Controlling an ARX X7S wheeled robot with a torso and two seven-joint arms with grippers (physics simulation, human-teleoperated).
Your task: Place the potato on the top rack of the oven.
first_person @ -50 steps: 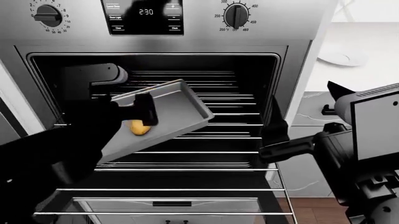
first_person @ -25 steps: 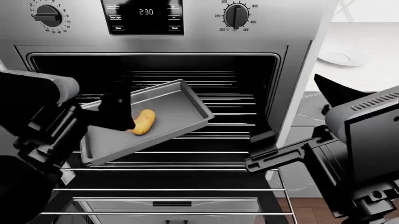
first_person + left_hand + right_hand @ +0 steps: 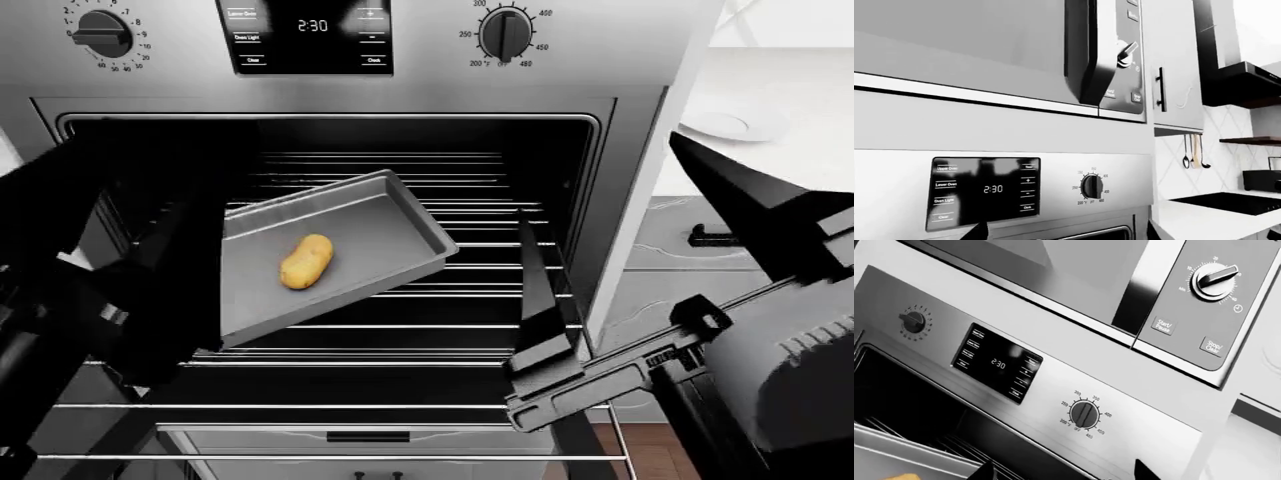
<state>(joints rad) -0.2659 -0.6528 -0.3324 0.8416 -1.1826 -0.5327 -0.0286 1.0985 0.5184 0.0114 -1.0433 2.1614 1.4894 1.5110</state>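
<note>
I'm looking down from the head camera into the oven (image 3: 641, 110), door open, cavity dark. The potato (image 3: 306, 262) lies in the middle of a grey rimmed baking tray (image 3: 400, 215), and that tray sits skewed on the wire rack (image 3: 494, 240) of thin rods inside the cavity, one corner pointing out toward me. The potato touches only the tray floor, clear of the rims.

My left arm is a big dark mass at the left of the opening, beside the tray's near-left edge. Its tool is lost in the black shapes there, and the left wrist camera shows only two dark tips at the frame edge, so I cannot tell how far it is open; nothing shows in it.

My right tool (image 3: 541, 300) hangs in front of the right side of the opening. One long dark finger stands upright there, close to the tray's right corner but apart from it. I can't make out the other finger clearly, so whether it is spread or closed I cannot tell; it holds nothing that I can see.

The right wrist camera shows the display (image 3: 997, 362) reading 2:30 and the temperature knob (image 3: 1085, 415) beneath the microwave panel.
</note>
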